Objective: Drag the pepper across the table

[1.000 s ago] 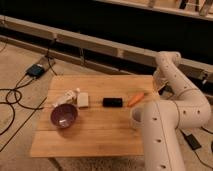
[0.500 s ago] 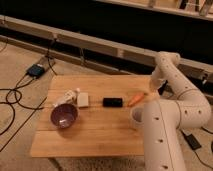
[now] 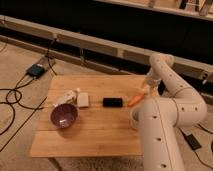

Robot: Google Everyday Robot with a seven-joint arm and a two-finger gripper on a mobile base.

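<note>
1. Currently the pepper (image 3: 135,100) lies flat on the table (image 3: 100,136), right of centre in the frame, near the table's right edge.
2. Long axis is diagonal: lower-left end toward the table middle, upper-right end toward the far right corner. Which end is the thin tip, I cannot tell.
3. Black block (image 3: 112,102) sits just left of the pepper's lower-left end, close by; whether they touch is not clear.
4. Gripper (image 3: 145,88) is low over the table at the pepper's upper-right end, reaching down from the arm's bend at upper right of the frame. It looks in contact with or right at that end. It is open, and not grasping the pepper.
5. Further left: white block (image 3: 83,100), then a translucent cup (image 3: 65,98) tipped over beside it.
6. Purple bowl (image 3: 64,116) sits upright in front of the cup, at the table's lower left.
7. Cables (image 3: 12,107) run over the floor at the left of the frame.
</note>
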